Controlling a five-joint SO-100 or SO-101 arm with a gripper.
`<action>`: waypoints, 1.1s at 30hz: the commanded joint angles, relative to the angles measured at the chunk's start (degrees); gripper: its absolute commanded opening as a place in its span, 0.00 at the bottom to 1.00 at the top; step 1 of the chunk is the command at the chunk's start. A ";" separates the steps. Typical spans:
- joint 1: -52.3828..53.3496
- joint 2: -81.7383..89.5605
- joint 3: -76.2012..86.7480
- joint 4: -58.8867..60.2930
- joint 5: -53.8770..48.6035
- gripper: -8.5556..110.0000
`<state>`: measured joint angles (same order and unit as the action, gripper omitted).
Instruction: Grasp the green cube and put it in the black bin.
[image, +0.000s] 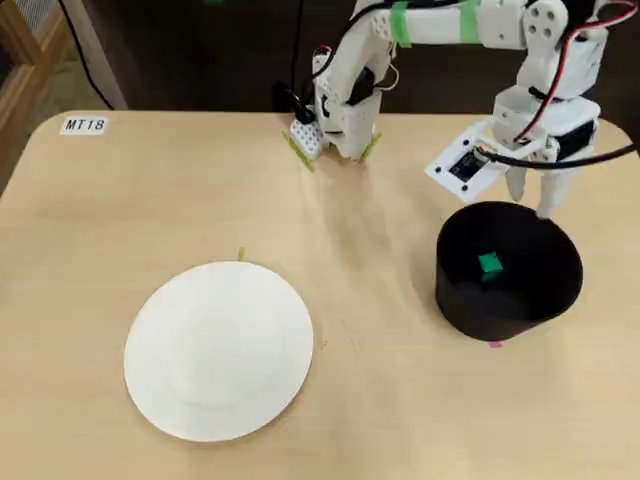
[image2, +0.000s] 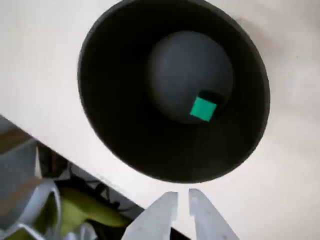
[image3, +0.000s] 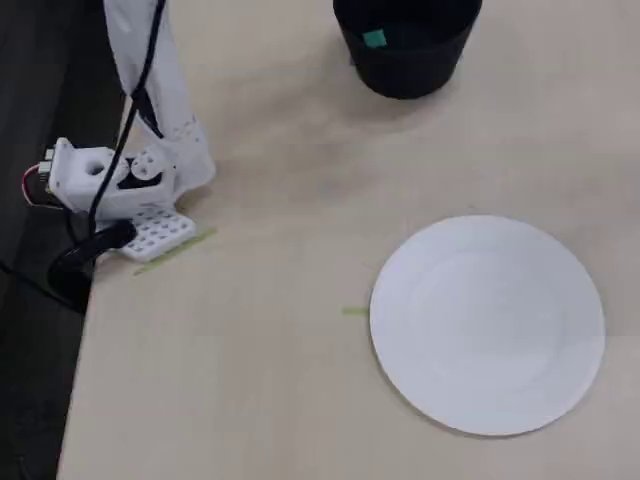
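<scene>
The green cube (image: 489, 264) lies on the floor of the black bin (image: 500, 310) at the right of the table. The wrist view looks straight down into the bin (image2: 115, 100), with the cube (image2: 203, 109) near the floor's edge. In a fixed view the cube (image3: 374, 39) shows inside the bin (image3: 405, 70) at the top edge. My gripper (image: 532, 200) hangs just above the bin's far rim, empty. In the wrist view the gripper (image2: 182, 200) has its jaws nearly together, with only a thin gap and nothing between them.
A white plate (image: 218, 350) lies at the front left of the table, and it also shows in a fixed view (image3: 487, 325). The arm's base (image: 335, 120) stands at the table's back edge. A label reading MT18 (image: 83, 125) is at the back left corner.
</scene>
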<state>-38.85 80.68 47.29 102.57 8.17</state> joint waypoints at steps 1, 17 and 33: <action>12.66 13.18 5.36 0.70 1.49 0.07; 36.91 96.33 91.49 -24.61 -0.18 0.07; 38.67 102.92 110.74 -26.72 -5.36 0.07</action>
<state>-0.26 183.25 157.50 76.90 3.52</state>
